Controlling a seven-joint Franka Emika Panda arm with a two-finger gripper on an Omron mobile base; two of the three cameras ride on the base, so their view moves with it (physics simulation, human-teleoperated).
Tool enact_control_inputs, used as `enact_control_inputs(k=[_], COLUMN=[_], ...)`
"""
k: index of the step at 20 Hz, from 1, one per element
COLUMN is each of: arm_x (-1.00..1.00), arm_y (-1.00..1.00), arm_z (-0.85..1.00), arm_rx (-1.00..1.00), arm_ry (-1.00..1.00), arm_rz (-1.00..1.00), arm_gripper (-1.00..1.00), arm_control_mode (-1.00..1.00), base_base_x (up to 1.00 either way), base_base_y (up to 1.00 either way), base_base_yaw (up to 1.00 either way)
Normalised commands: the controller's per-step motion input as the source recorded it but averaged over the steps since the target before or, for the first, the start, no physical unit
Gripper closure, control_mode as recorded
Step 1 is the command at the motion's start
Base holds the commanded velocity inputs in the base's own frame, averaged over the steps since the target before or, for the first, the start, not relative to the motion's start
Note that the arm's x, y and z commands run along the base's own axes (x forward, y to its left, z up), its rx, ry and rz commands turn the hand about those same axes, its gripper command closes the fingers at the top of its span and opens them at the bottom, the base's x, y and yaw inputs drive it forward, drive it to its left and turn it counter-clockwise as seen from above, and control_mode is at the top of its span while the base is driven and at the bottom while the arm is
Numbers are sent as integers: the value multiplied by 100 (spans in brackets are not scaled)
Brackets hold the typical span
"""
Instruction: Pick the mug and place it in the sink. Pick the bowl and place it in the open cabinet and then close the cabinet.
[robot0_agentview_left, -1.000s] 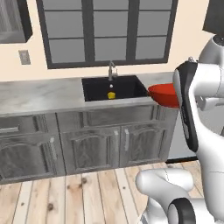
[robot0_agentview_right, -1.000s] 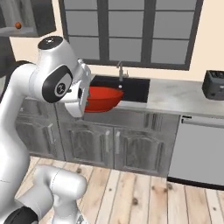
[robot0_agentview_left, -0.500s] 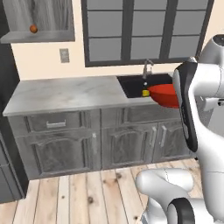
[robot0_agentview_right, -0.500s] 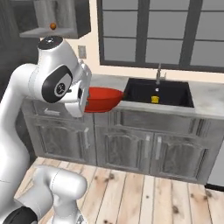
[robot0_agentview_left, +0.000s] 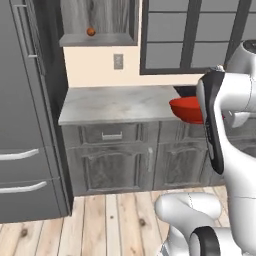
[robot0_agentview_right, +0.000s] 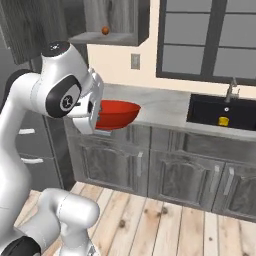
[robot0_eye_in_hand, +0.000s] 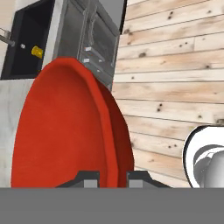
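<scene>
The red bowl (robot0_eye_in_hand: 65, 127) hangs in the air at counter height, with my gripper (robot0_eye_in_hand: 112, 178) shut on its rim; one finger sits inside the rim and one outside. From the base it shows as the bowl (robot0_agentview_right: 116, 114) in front of the counter edge, and again as the bowl (robot0_agentview_left: 186, 110) beside my hand. The yellow mug (robot0_agentview_right: 223, 121) lies in the black sink (robot0_agentview_right: 200, 110), under the faucet (robot0_agentview_right: 231, 90); mug (robot0_eye_in_hand: 37, 52) and sink (robot0_eye_in_hand: 24, 43) also appear past the bowl. The open cabinet (robot0_agentview_left: 95, 39) is up on the wall to the left, above the bowl.
A small orange ball (robot0_agentview_left: 90, 31) rests on the cabinet shelf, seen too as the ball (robot0_agentview_right: 105, 30). A tall dark grey unit (robot0_agentview_left: 25, 115) with bar handles stands left of the grey counter (robot0_agentview_left: 117, 102). A wall outlet (robot0_agentview_left: 118, 61) sits under the cabinet. Wooden floor lies below.
The whole scene has slid right in both base views, so the base has driven left. The open cabinet and tall unit have come into view. The bowl stays in the gripper.
</scene>
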Motion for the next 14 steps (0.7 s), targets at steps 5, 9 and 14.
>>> enact_control_inputs(k=[5, 9, 14], arm_x=[0, 0, 0], arm_y=[0, 0, 0], arm_z=[0, 0, 0], arm_rx=[0, 0, 0], arm_ry=[0, 0, 0], arm_rz=[0, 0, 0], arm_gripper=[100, 100, 100], arm_control_mode=[100, 100, 100], base_base_x=[22, 41, 75], base_base_y=[29, 14, 28], base_base_yaw=[24, 28, 20])
